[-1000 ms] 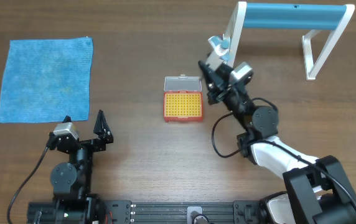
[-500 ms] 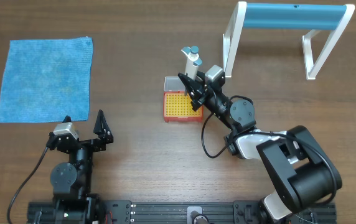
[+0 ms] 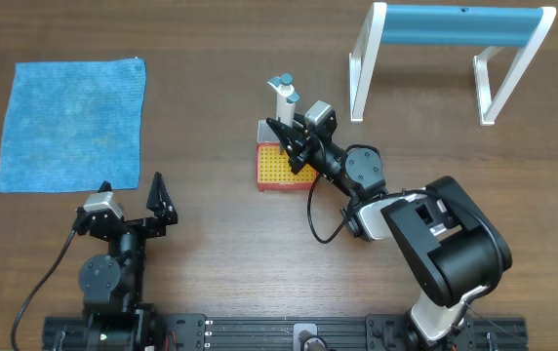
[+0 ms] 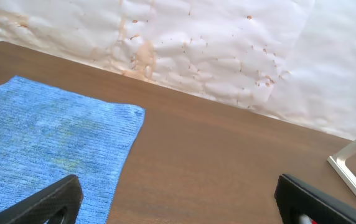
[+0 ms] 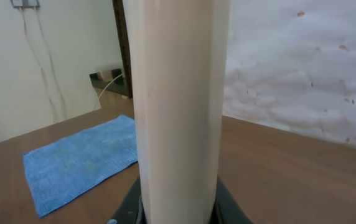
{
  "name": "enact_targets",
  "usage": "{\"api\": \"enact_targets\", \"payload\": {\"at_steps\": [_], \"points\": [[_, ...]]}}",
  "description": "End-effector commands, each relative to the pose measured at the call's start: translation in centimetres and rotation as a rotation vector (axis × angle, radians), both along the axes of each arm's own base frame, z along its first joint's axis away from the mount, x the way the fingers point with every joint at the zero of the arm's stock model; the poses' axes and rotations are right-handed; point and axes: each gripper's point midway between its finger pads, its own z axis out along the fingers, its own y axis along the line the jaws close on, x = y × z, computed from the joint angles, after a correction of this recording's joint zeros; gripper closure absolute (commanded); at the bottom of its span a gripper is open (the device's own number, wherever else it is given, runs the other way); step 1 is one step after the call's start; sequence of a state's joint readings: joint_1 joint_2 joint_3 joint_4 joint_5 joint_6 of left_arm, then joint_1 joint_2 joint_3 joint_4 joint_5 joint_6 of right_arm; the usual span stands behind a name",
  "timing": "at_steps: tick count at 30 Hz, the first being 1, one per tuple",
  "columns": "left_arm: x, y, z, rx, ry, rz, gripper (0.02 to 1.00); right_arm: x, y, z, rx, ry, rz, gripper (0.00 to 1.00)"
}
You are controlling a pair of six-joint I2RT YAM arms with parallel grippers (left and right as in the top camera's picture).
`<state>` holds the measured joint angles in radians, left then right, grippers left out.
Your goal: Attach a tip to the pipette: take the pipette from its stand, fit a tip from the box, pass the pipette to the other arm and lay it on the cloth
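—White pipette (image 3: pixel 287 97): which hand has it?
—The right hand (image 3: pixel 293 144). Its fingers are clamped on the lower part of the body. The pipette stands nearly upright out of them, with its grey-blue knob on top. In the right wrist view the pale body rises straight up from between the fingers.
—What is around that hand?
—In the top view it shows over the right part of the tip box (image 3: pixel 275 168). That is an orange box with rows of yellow tips, and its clear lid (image 3: pixel 272 128) is folded back on the far side. I cannot tell whether the pipette's lower end touches the tips, as the hand hides it.
—And the stand?
—The stand (image 3: pixel 459 24) has white legs under a blue bar. It sits at the far right of the brown wooden surface (image 3: pixel 211 58), apart from the hand and the box.
—The other arm?
—The left hand (image 3: pixel 131 185) is raised, close to its own base, with its fingers spread apart and nothing between them. Just beyond it the blue cloth (image 3: pixel 69 122) lies flat at the far left of the surface, well apart from the box.
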<state>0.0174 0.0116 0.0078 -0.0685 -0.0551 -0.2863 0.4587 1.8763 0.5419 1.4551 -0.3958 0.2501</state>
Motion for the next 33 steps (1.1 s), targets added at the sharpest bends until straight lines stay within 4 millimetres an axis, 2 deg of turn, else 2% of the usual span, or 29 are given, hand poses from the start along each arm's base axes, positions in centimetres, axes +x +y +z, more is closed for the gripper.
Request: {"api": "enact_targets", "payload": {"at_steps": [1,20,26,33], "points": [[0.0,0.1,-0.1,0.006,0.003,0.002,0.02,0.1,0.4,0.5,0.017,-0.006,0.019,0.921],[0.0,0.1,-0.1,0.006,0.003,0.003,0.023,0.7,0.8,0.2,0.015,-0.005,0.021,0.921],[0.0,0.1,-0.1,0.006,0.004,0.003,0.023,0.8,0.9,-0.8,0.005,0.015,0.022,0.921],[0.0,0.1,-0.1,0.006,0.003,0.003,0.023,1.1,1.0,-0.6,0.008,0.01,0.021,0.921]]}}
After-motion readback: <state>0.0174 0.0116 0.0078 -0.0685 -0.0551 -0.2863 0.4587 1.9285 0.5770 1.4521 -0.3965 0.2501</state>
